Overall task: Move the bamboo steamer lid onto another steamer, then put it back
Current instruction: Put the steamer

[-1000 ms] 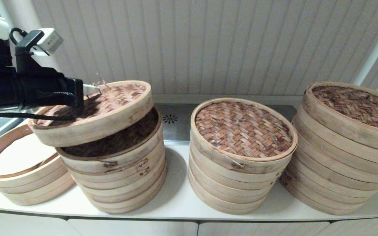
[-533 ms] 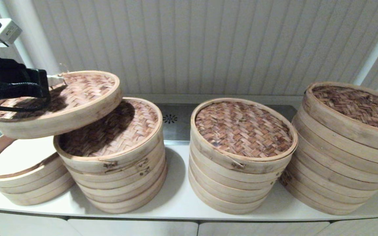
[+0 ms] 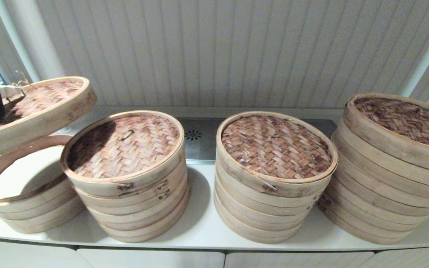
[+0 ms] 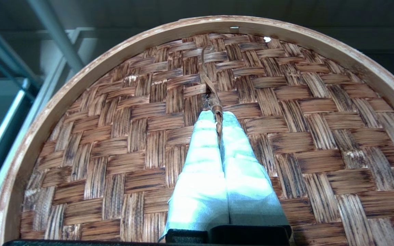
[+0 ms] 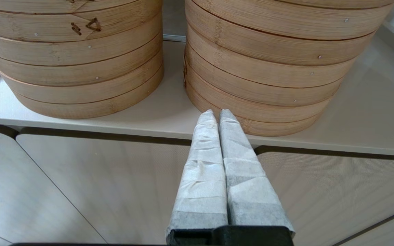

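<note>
The woven bamboo lid [image 3: 39, 108] hangs tilted in the air above the open, lidless steamer [image 3: 24, 186] at the far left of the counter. My left gripper [image 3: 11, 89] is shut on the lid's small twisted loop handle [image 4: 216, 112]; in the left wrist view the gripper [image 4: 216, 118] pinches that loop over the lid's brown weave [image 4: 286, 102]. To the right of the open steamer stands the second steamer stack [image 3: 125, 175] with its own woven lid on. My right gripper [image 5: 216, 114] is shut on nothing, low in front of the counter edge.
Two more lidded steamer stacks stand to the right, one in the middle [image 3: 274, 175] and a taller one at the far right [image 3: 393, 163]. A metal strip with a drain pattern [image 3: 193, 134] runs behind them. The white counter edge [image 5: 115, 126] sits above cabinet fronts.
My left gripper has carried the lid leftward, off the second steamer stack, to above the open steamer at the far left. The second stack's own lid is now fully uncovered.
</note>
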Tool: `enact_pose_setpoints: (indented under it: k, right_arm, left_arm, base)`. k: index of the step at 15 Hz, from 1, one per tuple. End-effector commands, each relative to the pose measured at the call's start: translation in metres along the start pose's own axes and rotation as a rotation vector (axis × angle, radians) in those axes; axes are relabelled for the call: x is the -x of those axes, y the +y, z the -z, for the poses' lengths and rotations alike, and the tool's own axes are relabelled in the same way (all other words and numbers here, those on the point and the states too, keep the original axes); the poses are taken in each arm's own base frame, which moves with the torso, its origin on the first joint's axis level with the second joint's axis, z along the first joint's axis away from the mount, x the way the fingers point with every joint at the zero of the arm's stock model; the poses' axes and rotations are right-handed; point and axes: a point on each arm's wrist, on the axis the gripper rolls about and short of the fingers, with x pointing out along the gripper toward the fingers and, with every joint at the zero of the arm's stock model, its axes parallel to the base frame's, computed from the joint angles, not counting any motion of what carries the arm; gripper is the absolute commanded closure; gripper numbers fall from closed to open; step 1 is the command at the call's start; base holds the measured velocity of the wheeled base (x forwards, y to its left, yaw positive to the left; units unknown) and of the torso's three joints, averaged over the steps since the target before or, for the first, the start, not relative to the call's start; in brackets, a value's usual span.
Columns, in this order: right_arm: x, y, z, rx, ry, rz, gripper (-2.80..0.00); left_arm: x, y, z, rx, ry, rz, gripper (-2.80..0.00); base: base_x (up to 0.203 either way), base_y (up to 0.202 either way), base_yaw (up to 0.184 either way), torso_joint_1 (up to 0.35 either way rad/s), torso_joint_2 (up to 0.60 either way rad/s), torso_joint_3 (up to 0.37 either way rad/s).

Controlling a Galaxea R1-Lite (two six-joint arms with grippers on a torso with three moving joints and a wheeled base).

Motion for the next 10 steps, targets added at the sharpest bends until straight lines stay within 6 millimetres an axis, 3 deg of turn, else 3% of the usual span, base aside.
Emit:
enact_pose_setpoints:
  k: [1, 7, 10]
  right_arm:
    - [0.0, 0.0, 0.0, 0.0, -0.006, 0.0, 0.0]
    - [0.0, 0.0, 0.0, 0.0, -0.005, 0.0, 0.0]
    - [0.0, 0.0, 0.0, 0.0, -0.005, 0.0, 0.0]
  left_arm:
    - [0.004, 0.015, 0.003, 0.012, 0.005, -0.041, 0.0]
    - [0.015, 0.057, 0.02, 0.062, 0.038, -0.113, 0.0]
    - [0.008, 0.078, 0.04, 0.064, 0.095, -0.144, 0.0]
  base:
    - [0.0, 0.0, 0.0, 0.0, 0.0, 0.0]
    - [0.0, 0.0, 0.0, 0.0, 0.0, 0.0]
    - [0.0, 0.0, 0.0, 0.0, 0.0, 0.0]
